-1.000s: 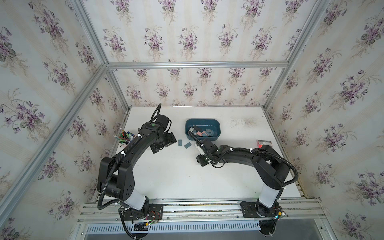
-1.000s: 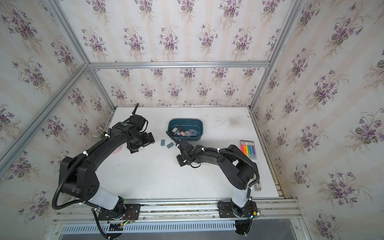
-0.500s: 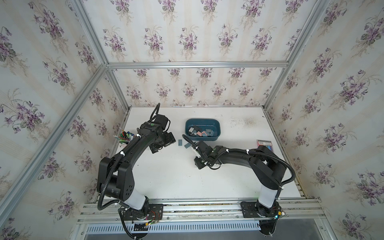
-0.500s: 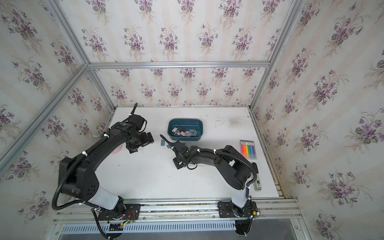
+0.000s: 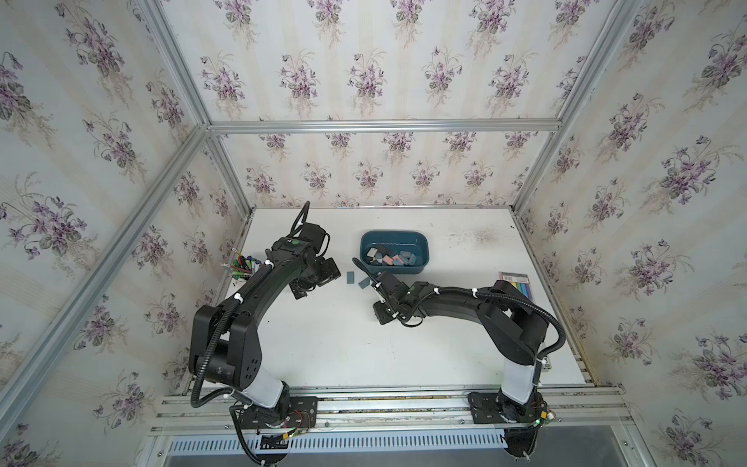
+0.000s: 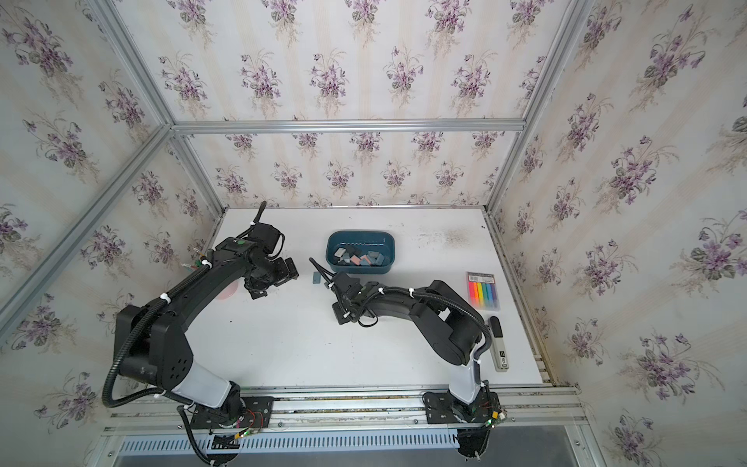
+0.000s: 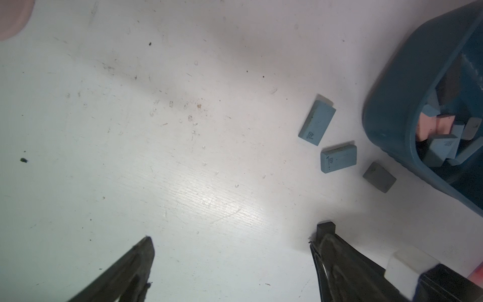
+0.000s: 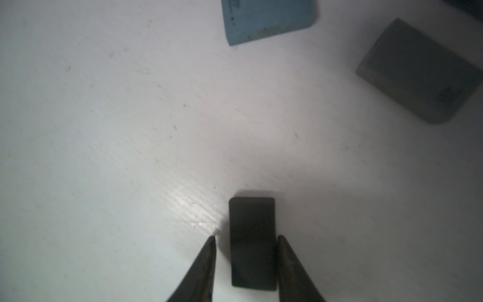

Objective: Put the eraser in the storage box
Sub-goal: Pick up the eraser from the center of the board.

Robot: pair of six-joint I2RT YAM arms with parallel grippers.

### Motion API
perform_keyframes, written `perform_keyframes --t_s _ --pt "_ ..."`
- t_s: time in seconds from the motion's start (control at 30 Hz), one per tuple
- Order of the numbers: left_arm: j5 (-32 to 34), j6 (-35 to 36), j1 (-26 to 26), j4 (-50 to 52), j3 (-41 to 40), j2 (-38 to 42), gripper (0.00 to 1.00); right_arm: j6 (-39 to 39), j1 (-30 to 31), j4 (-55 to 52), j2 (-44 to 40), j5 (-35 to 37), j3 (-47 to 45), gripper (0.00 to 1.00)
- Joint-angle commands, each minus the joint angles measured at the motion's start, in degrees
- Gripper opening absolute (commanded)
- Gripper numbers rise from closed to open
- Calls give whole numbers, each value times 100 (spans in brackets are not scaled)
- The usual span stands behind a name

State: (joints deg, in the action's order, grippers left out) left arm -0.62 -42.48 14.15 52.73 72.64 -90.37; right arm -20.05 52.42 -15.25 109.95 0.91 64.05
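Observation:
A black eraser [image 8: 252,243] lies on the white table between the fingers of my right gripper [image 8: 245,239]. One finger touches its side and a thin gap shows at the other finger [image 8: 209,257]. In both top views this gripper [image 5: 382,285] [image 6: 342,285] sits just in front of the teal storage box [image 5: 424,252] [image 6: 390,258], which holds several erasers. Two blue erasers [image 7: 316,123] [image 7: 338,159] and a grey one [image 7: 379,177] lie loose beside the box. My left gripper [image 7: 236,234] [image 5: 317,283] stands wide open over bare table, left of them.
A pink pen cup [image 5: 242,267] stands at the table's left edge. A pack of coloured highlighters [image 6: 483,291] and a marker [image 6: 498,343] lie along the right edge, behind the right arm.
The right arm's wrist has shifted a little left. The left arm has not moved.

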Motion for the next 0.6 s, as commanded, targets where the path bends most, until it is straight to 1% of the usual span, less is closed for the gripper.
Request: perform_keyframes --t_s 0.0,0.13,0.27,0.43,0.57 --pt "-61 56 -16 -11 4 -12 99 -179 -10 -952 197 -161 -173 32" --pt "-59 58 -18 -21 -21 16 99 -157 -4 -1006 167 -102 -148 28" --pt "-84 102 -18 -61 -39 41 100 -166 -6 -1005 -33 17 -89 23" --pt "-95 113 -18 -88 -56 44 100 -87 -60 -1261 -240 278 248 21" --pt "-113 104 -18 -139 -108 0 100 -9 -255 -1399 -458 296 511 21"
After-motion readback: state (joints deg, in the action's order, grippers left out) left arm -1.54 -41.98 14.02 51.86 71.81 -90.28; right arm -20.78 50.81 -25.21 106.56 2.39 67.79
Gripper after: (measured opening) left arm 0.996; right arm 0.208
